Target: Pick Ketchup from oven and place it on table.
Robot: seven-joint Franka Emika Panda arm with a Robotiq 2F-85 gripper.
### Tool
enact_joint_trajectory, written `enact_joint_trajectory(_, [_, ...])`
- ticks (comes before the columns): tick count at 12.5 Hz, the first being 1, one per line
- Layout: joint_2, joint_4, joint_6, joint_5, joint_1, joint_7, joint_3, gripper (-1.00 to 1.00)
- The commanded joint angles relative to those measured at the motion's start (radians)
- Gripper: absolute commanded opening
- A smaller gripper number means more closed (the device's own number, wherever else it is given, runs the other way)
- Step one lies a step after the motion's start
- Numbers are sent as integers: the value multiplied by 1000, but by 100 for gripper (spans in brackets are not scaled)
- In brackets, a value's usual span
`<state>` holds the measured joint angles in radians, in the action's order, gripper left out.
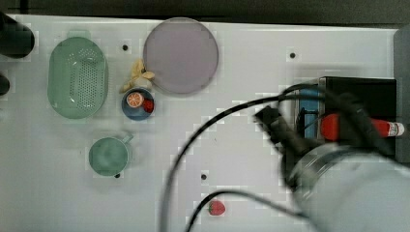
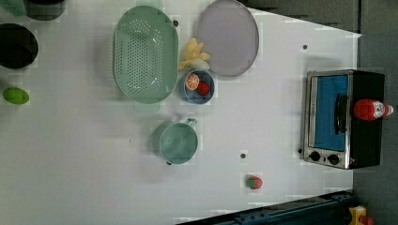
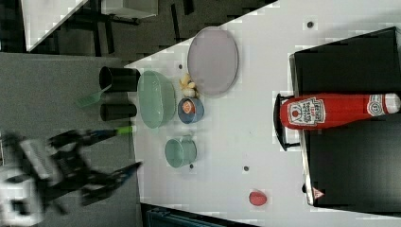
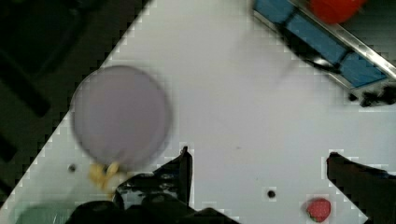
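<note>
Because the ketchup (image 2: 371,109) lay on its side on top of the oven (image 2: 342,119) (not inside it), the hand (image 4: 259,175) hovered over the tabletop (image 4: 243,102), its fingers spread wide and holding nothing, presumably ready to reach it.

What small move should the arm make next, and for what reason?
Probably carry the hand toward the oven and line it up with the ketchup. Its fingers stand wide open with nothing between them, over the bare table, while the bottle lies on its side on top of the oven.
</note>
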<state>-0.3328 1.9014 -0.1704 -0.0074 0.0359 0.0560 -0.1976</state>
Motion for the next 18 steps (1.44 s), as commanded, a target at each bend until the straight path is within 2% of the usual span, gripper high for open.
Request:
enact_joint_trajectory(1, [103, 20, -64, -2, 51, -27, -111, 100])
enact_joint_trajectory(7, [280, 4, -251, -2, 57, -24, -291, 100])
enact_joint_trajectory(11, [429, -15, -362, 9, 60, -24, -359, 100])
enact_joint_trajectory(15, [559, -40, -421, 186, 91, -24, -384, 100])
enact_joint_trajectory(18, [626, -42, -427, 224, 106, -25, -386, 100])
